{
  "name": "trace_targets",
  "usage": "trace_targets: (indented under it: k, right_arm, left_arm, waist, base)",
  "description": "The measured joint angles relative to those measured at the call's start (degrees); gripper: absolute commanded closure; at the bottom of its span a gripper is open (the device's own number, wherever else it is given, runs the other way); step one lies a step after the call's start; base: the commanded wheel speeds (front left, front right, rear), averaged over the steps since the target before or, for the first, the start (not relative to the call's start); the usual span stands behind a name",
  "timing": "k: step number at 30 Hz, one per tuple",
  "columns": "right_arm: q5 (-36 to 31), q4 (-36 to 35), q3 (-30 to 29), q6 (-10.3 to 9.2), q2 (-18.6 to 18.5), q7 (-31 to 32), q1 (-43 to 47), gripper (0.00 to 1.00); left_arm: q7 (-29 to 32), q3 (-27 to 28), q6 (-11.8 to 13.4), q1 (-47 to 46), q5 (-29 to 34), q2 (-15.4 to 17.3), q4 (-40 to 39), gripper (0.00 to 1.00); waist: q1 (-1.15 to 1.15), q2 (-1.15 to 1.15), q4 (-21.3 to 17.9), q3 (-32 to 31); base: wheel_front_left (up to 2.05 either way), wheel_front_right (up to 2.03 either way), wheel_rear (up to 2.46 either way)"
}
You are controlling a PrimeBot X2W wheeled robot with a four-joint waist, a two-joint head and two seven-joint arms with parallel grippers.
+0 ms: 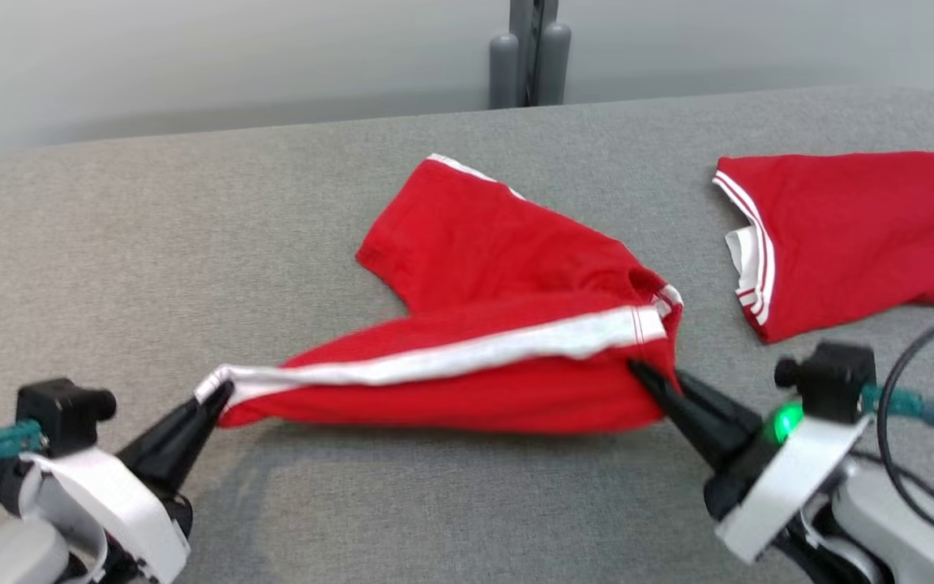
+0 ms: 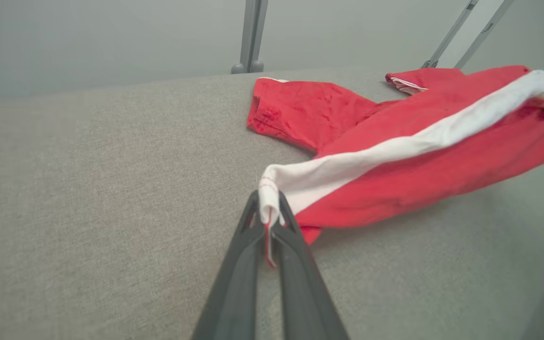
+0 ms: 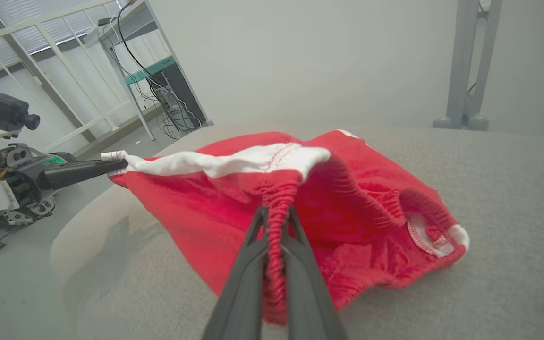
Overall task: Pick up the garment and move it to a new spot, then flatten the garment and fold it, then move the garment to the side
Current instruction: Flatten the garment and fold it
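Second red garment (image 1: 856, 235) (right of the garment (image 1: 499, 268)) partly beyond frame edge.

Left gripper (image 1: 220, 395) and right gripper (image 1: 647, 377) reach in from the lower corners, fingers angled toward each other, jaws pinched on red shorts (image 1: 475, 251).

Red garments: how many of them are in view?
2. One, the red shorts, hangs stretched between the left gripper and the right gripper. The other red garment lies flat on the surface to the robot's right, untouched. Nothing seems to be hidden.
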Motion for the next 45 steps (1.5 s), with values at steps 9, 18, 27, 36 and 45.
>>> trace_targets:
  k: [9, 18, 27, 36, 45]
  right_arm:
    - [-5.56, -6.35, -11.40, 0.01, -1.54, -0.01, 18.72, 1.00]
    - [-8.39, -10.50, -17.42, 0.05, 0.49, -0.01, 27.00, 1.00]
    - [-6.20, -10.92, -19.64, 0.05, 3.85, -0.05, 23.90, 1.00]
    - [-6.53, -9.22, -24.76, 0.05, 10.37, -0.05, 21.85, 1.00]
    - [-7.86, -7.65, -27.21, 0.05, 15.83, -0.05, 20.16, 1.00]
  left_arm:
    - [-1.20, -0.20, 5.02, 8.99, -3.01, 2.37, -9.04, 1.00]
    - [-1.76, 1.77, 6.39, 10.97, -1.34, 2.03, -13.14, 1.00]
    - [-1.03, 4.10, 2.00, 3.89, 0.54, 1.11, -10.17, 1.00]
    - [7.33, 4.48, -6.27, -8.33, 0.43, -0.21, -0.13, 1.00]
    - [17.28, -0.54, -8.13, -18.85, -3.69, -1.38, 4.89, 1.00]
  waist:
    - [0.00, 0.00, 2.07, -2.03]
    - [0.00, 0.00, 1.94, -2.29]
    - [0.00, 0.00, 0.11, 0.34]
    - [0.00, 0.00, -3.75, 5.42]
    - [-0.01, 0.00, -9.21, 8.95]
  base:
    - [0.00, 0.00, 0.00]
    - [0.00, 0.00, 0.00]
    - [0.00, 0.00, 0.00]
    - [0.00, 0.00, 0.00]
    - [0.00, 0.00, 0.00]
